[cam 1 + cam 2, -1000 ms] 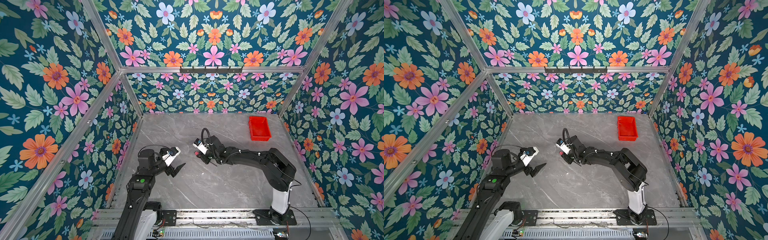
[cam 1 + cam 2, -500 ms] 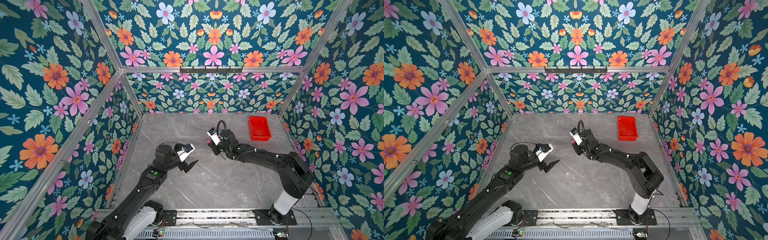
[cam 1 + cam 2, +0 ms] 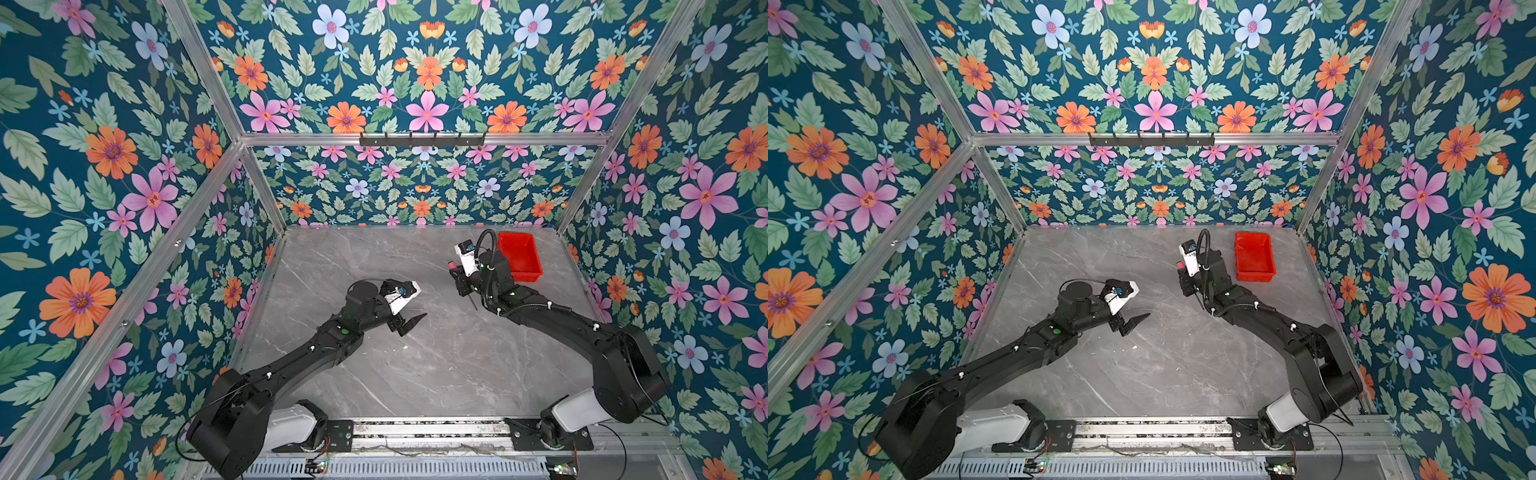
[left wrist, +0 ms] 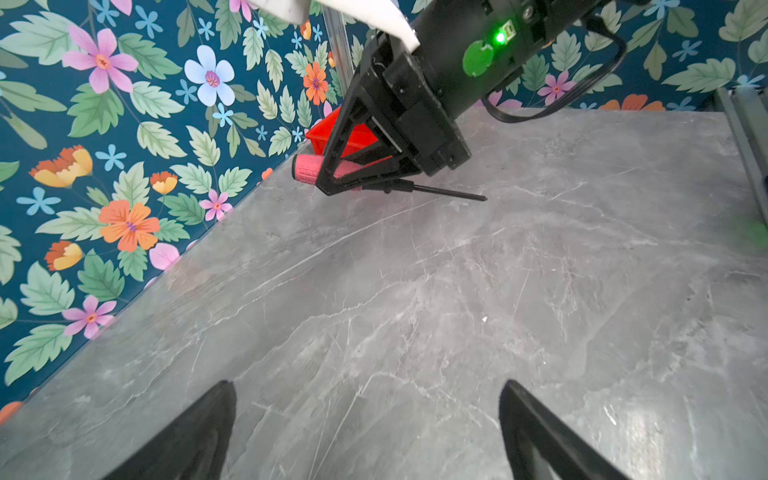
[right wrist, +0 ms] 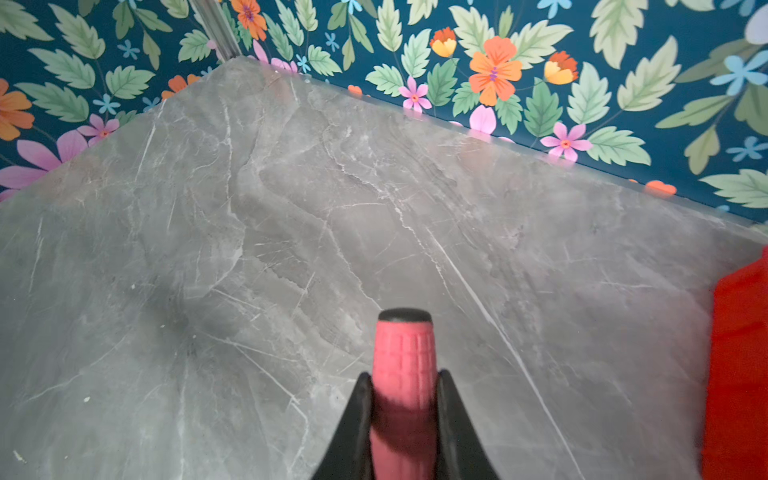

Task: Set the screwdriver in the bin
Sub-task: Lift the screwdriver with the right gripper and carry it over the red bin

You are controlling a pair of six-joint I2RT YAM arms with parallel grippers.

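Observation:
The screwdriver (image 5: pixel 403 353) has a red ribbed handle and a thin dark shaft (image 4: pixel 449 193). My right gripper (image 5: pixel 402 376) is shut on the handle and holds it clear above the table. In both top views this gripper (image 3: pixel 459 279) (image 3: pixel 1185 282) hangs just left of the bin, with the shaft pointing toward the table's front. The bin (image 3: pixel 519 253) (image 3: pixel 1254 257) is a low red tray at the back right, with nothing in it. In the left wrist view its corner (image 4: pixel 328 133) shows behind the right gripper. My left gripper (image 4: pixel 366 384) (image 3: pixel 409 322) stands open over the bare middle.
Flowered walls close in the grey marble table (image 3: pixel 415 365) on three sides. A metal rail (image 3: pixel 415 432) runs along the front edge, and both arm bases stand on it. The bin sits close to the right wall and the back corner post (image 3: pixel 559 226).
My right gripper has carried the screwdriver from the table's middle toward the back right, up beside the bin. My left arm has stretched out toward the middle, its gripper still open.

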